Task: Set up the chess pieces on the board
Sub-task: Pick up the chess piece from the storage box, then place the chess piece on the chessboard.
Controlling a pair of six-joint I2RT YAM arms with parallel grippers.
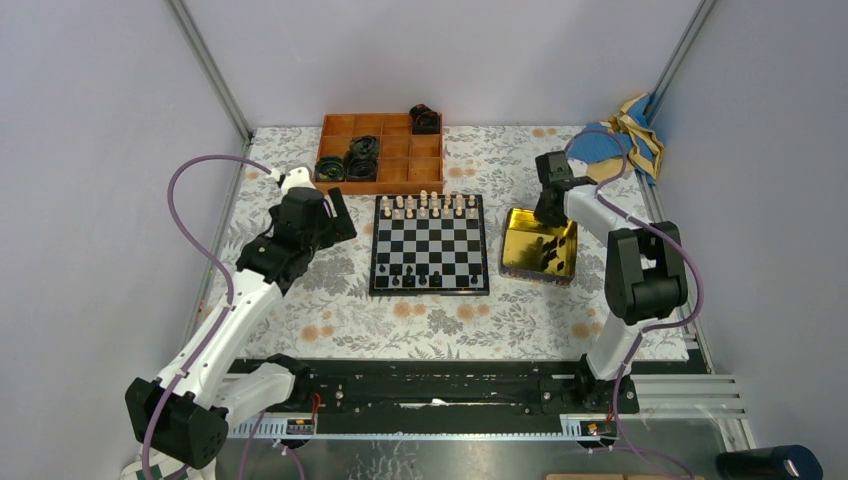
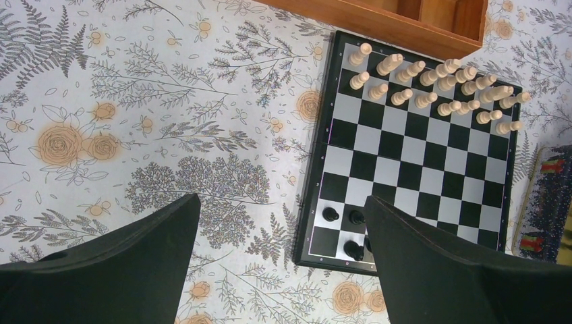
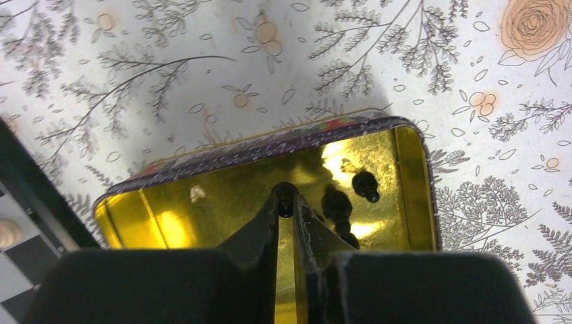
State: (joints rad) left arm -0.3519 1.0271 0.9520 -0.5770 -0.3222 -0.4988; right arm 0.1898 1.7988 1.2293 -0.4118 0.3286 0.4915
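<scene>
The board (image 1: 430,245) lies mid-table, with cream chessmen (image 1: 430,205) on its far rows and a few black chess pieces (image 1: 410,281) on its near rows. My right gripper (image 3: 286,202) reaches down into a gold tin (image 3: 411,189), shut on one tiny black chess piece (image 3: 286,206) pinched at the fingertips. A few more black pieces (image 3: 365,185) (image 3: 336,206) lie loose on the tin's floor beside it. My left gripper (image 2: 282,198) hangs open over the flowered cloth just left of the board's far-left corner, holding nothing. Three black pieces (image 2: 330,214) stand by the near-left corner.
An orange compartment tray (image 1: 392,178) holding black coiled rings (image 1: 360,160) sits behind the board. The gold tin (image 1: 522,262) lies right of the board. A blue and tan cloth (image 1: 625,135) is bunched in the far right corner. Walls close in both sides.
</scene>
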